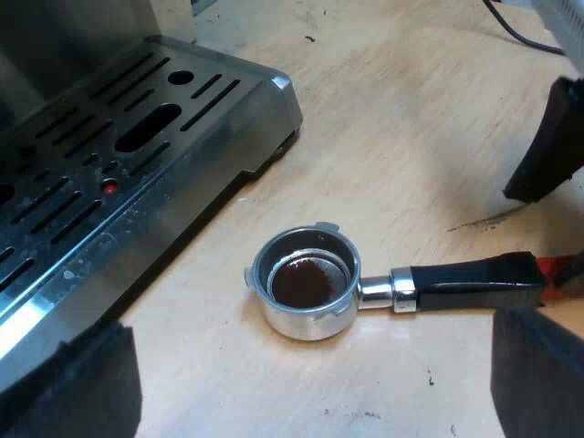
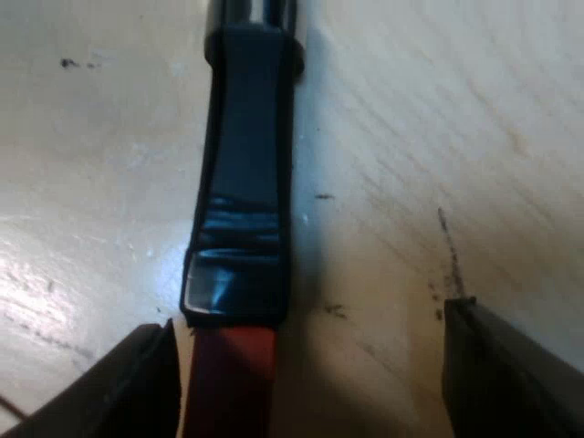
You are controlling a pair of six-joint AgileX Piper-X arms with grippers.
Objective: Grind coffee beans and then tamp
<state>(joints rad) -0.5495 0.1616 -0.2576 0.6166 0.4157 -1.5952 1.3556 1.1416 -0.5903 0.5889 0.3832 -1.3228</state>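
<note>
light wooden table [image 1: 411,109] underneath, with dark specks and one thin streak of grounds [image 1: 488,219] on it. holder [image 1: 374,290] lies loose on the table, just beside the espresso machine [image 1: 137,155] and its drip tray [image 1: 205,105], not locked in. its basket [image 1: 301,326] sits upright with a dark bed of ground coffee [image 1: 304,283] low inside, so grinding looks done and tamping looks like what's left.

handle [image 2: 242,164] lies flat on the wood, its red end [image 2: 233,374] between the fingers [image 2: 137,383] of your right gripper [image 2: 306,365]. those fingers are apart and clamp nothing. the red end is close against one and well off the other. left gripper [image 1: 315,365] hovers over the holder, fingers wide apart, holding nothing.

doing it well:
- centre the right gripper on the handle before you close, or the squeeze will likely swing the basket.
- keep the handle flat on the wood so the basket sits level and the grounds don't tip out.
- clamp firmly, since a downward press could roll the holder.
- press straight down, not at an angle.

counts: one espresso machine, one holder, one basket of ground coffee, one small red dot [image 1: 109,187] in the drip tray, two grippers with two fingers each.
</note>
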